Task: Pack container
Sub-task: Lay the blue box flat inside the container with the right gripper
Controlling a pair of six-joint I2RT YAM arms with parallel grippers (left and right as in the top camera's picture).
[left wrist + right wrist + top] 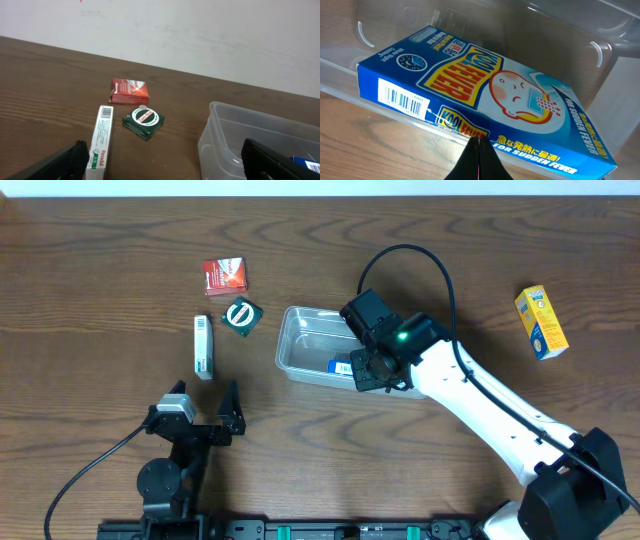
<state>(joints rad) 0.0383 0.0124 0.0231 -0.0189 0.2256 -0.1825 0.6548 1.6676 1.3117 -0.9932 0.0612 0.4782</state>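
The clear plastic container [300, 315] stands mid-table; it also shows in the left wrist view [220, 135] and the right wrist view [560, 25]. A blue Kool Fever box [343, 366] lies inside it, tilted against the near wall [485, 90]; one corner of the box shows in the left wrist view [306, 162]. My right gripper [372, 372] is shut, its tips [478, 142] together at the container's near rim, right at the box's lower edge. My left gripper [207, 402] is open and empty, well above the table, left of the container [162, 155].
A white Panadol box [203, 346] [100, 142], a green box [241, 314] [144, 123] and a red box [225, 275] [129, 91] lie left of the container. A yellow box [541, 322] lies at the far right.
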